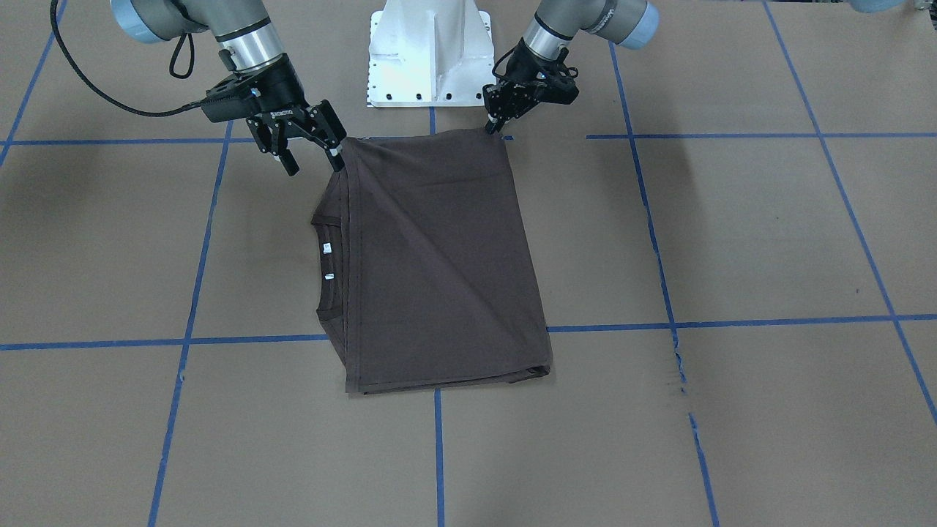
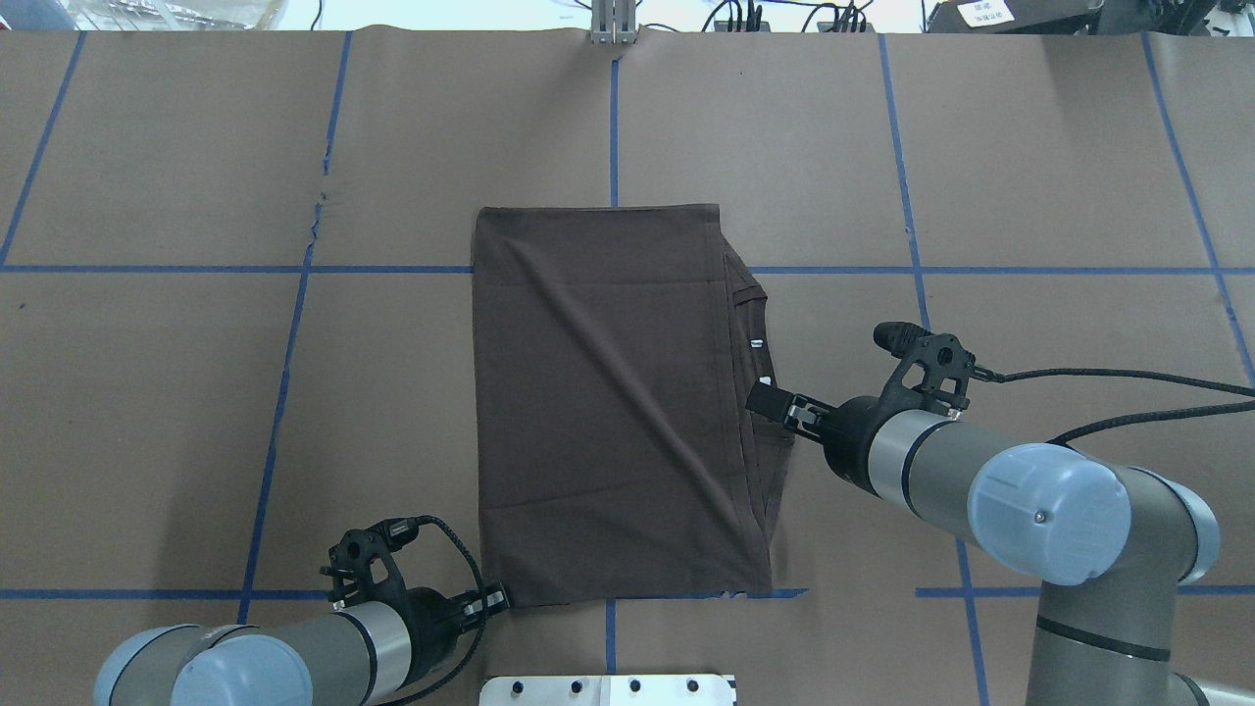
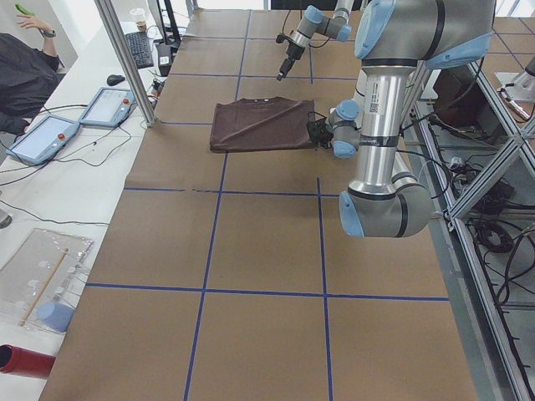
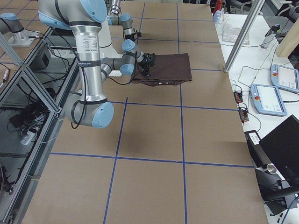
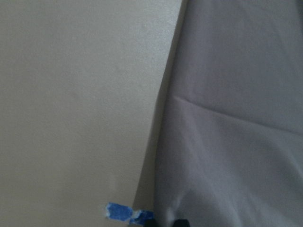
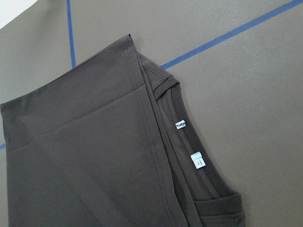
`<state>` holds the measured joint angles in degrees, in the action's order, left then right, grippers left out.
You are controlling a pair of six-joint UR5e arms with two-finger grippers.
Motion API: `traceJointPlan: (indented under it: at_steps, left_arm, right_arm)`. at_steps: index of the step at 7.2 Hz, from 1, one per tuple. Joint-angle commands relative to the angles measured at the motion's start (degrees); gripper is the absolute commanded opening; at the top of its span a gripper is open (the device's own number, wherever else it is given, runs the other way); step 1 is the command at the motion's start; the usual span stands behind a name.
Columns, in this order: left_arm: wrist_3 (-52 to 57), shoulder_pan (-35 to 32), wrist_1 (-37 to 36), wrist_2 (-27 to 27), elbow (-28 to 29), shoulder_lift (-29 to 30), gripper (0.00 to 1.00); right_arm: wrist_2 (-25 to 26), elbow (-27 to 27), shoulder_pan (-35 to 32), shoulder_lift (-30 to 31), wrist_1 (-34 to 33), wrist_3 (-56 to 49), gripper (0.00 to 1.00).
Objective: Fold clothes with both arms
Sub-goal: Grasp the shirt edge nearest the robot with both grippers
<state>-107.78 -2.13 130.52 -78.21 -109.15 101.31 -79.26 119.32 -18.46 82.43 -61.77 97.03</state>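
Two tools work at a dark brown shirt point(image 2: 608, 392), which lies folded into a rectangle in the middle of the table point(image 2: 196, 412). Its collar point(image 6: 208, 179) and white tags point(image 6: 198, 161) show along the robot's right side. On the shirt's corner nearest the robot, the left tool point(image 2: 498, 596) is pinched together. By the collar-side edge, the right tool point(image 1: 315, 167) has its fingers spread apart, gripping nothing.
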Motion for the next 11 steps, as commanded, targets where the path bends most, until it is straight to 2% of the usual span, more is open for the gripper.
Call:
traceJointPlan:
  at_steps: [1,2,4,5,7,9,11]
  left_arm:
    - [0.03,0.02,0.0,-0.01,-0.18,0.29,0.0]
    - [0.03,0.02,0.0,-0.1,-0.18,0.82,0.0]
    - [0.03,0.02,0.0,-0.19,-0.18,1.09,0.0]
    - [0.03,0.02,0.0,-0.27,-0.27,1.35,0.0]
    - [0.03,0.02,0.0,-0.45,-0.18,2.31,0.0]
    - [0.11,0.02,0.0,-0.54,-0.18,2.32,0.0]
    - [0.11,0.02,0.0,-0.63,-0.18,2.32,0.0]
  right_arm:
    - [0.16,-0.75,0.26,-0.94,-0.19,1.65,1.0]
    - [0.16,-0.67,0.44,-3.39,-3.41,5.76,0.98]
    - [0.42,-0.67,2.44,-11.98,-22.41,8.86,0.95]
    - [0.68,-1.63,4.55,-12.9,-26.08,8.96,0.95]
    - [4.97,-4.61,8.07,-12.64,-26.38,8.53,0.91]
    - [5.17,-4.8,10.97,-11.85,-30.31,8.35,0.88]
    - [6.65,-5.06,13.35,-11.76,-30.6,8.61,0.82]
